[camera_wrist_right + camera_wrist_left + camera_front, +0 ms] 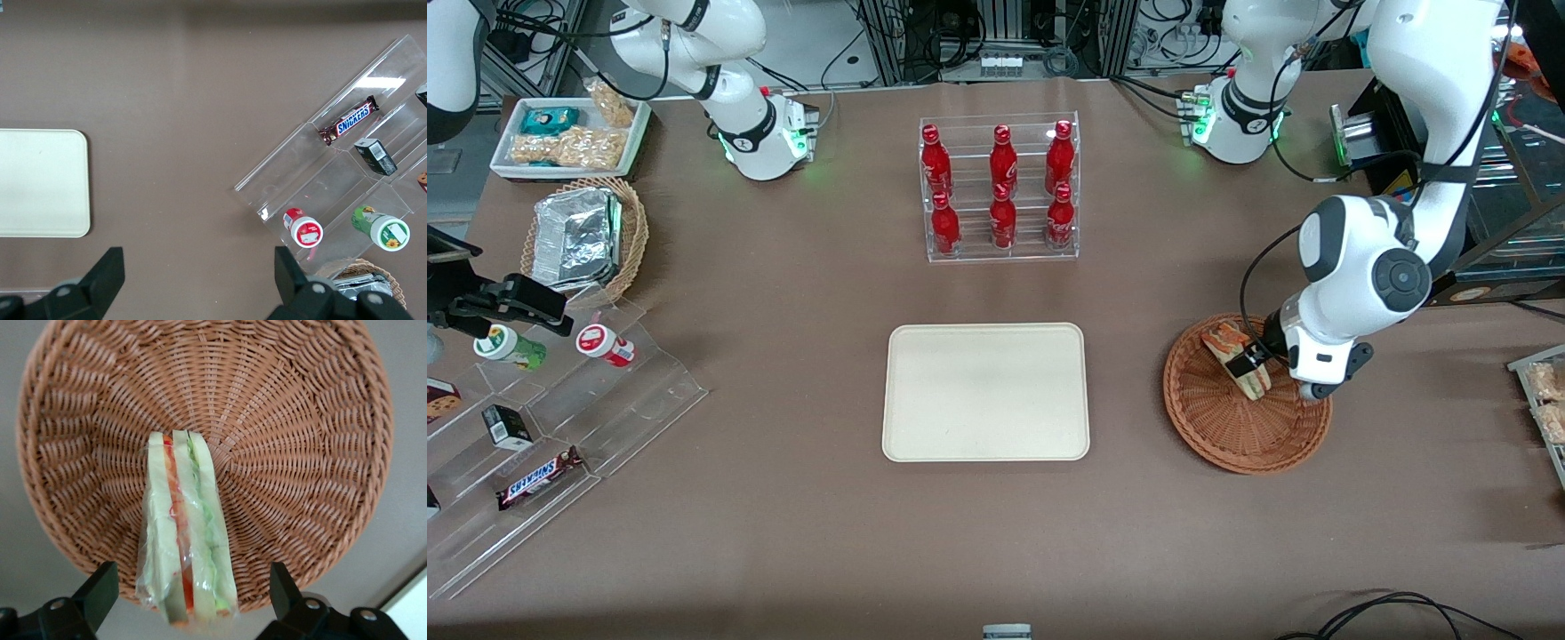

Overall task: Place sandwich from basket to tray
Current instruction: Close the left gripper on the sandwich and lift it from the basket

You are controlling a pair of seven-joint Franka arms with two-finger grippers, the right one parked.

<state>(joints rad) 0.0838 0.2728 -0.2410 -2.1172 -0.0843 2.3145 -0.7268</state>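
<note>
Your gripper [187, 600] hangs low over the wicker basket [1232, 436], its 2 fingers [100, 590] spread wide either side of the wrapped sandwich [183, 547] (not yet gripped); lifting and carrying to the bare cream tray [985, 391] remain

The claw [1249, 366] hangs over the round reddish-brown wicker basket [1232, 427], its fingers [100, 590] spread wide, one on either side of the wrapped triangular sandwich [187, 540]. Bare brown desk [1125, 373] separates the basket from the flat cream rectangular tray [985, 391], whose surface lies unoccupied.
</note>
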